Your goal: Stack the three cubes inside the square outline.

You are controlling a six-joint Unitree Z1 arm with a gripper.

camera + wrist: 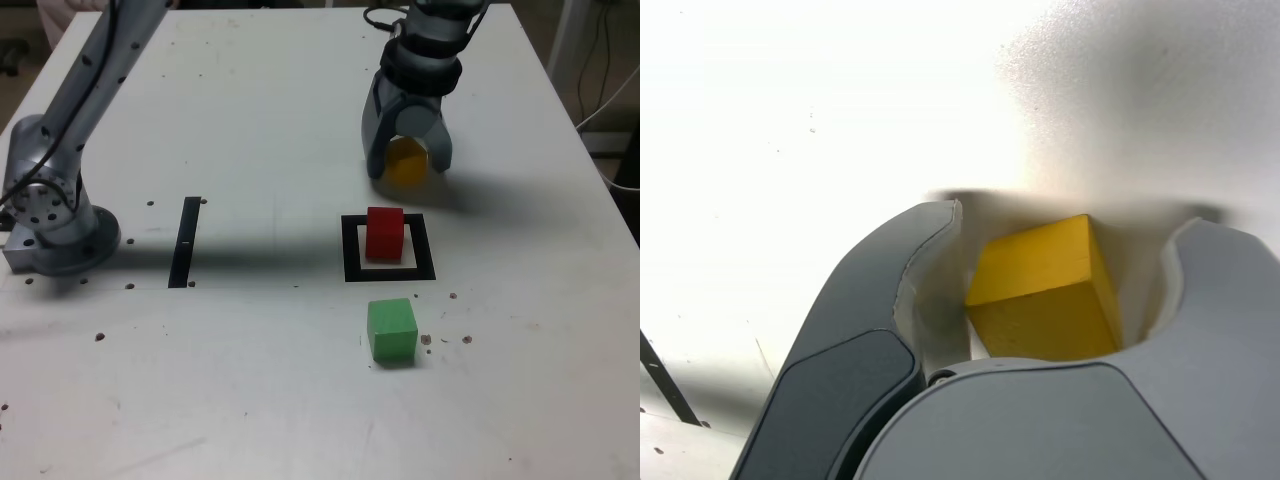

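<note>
Exterior view: grey two-fingered claw [407, 158] sits down at the white tabletop [250, 120] with the small solid yellow cube [406, 163] between its fingers. Clamped or just straddling? Can't tell from here; the cube looks at table level. Nearer the camera than the claw: flat black square outline with white centre [390, 248], with the small solid red cube [385, 233] standing inside it, about in the middle. Nearer again, outside the outline, the slightly larger solid green cube [391, 329]. Well off to the claw's side, at the exterior view's left: thin black strip [185, 241] and the arm's grey base [55, 225].

Wrist view: yellow cube [1045, 293] is seated deep between the two dark fingers [855, 330], turned a bit skew to them. One finger looks to be touching it, the other side is unclear, so grip isn't confirmed.

Risks, my read:
- skewed cube may twist or slip on lift, since contact is on an edge rather than a flat face
- red cube is about centred, so a yellow placement aimed away from the outline's middle would overhang and tip
- wide fingers could clip red on descent
</note>
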